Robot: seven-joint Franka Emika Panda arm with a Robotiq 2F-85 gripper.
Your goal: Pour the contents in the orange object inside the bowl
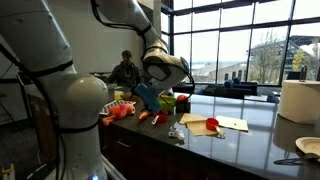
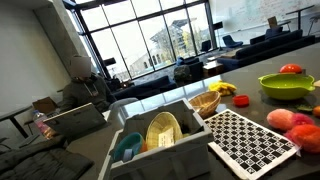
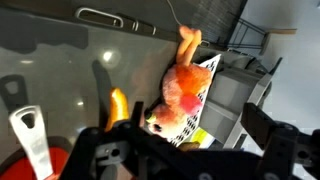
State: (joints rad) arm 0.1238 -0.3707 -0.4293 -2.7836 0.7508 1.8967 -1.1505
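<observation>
The lime-green bowl (image 2: pixel 285 88) stands on the dark counter with a red tomato-like toy (image 2: pixel 291 69) at its far rim. It may be the green shape behind the arm (image 1: pixel 167 100). An orange and pink plush toy (image 3: pixel 180 85) lies on a checkered mat (image 2: pixel 250 140). A small yellow-orange object (image 3: pixel 118 103) lies next to it on the counter. My gripper (image 3: pixel 198 125) hovers above the toy's lower end with its jaws apart and nothing between them. It also shows in an exterior view (image 1: pixel 148 100), low over the counter. The bowl is out of the wrist view.
A grey dish rack (image 2: pixel 130 150) holds a yellow dish, with a wicker basket (image 2: pixel 205 102) and bananas (image 2: pixel 222 88) behind it. A white utensil (image 3: pixel 30 140) lies on the counter. A paper sheet (image 1: pixel 228 123), a red object (image 1: pixel 212 125), a paper towel roll (image 1: pixel 298 100) and a plate (image 1: pixel 310 147) are further along.
</observation>
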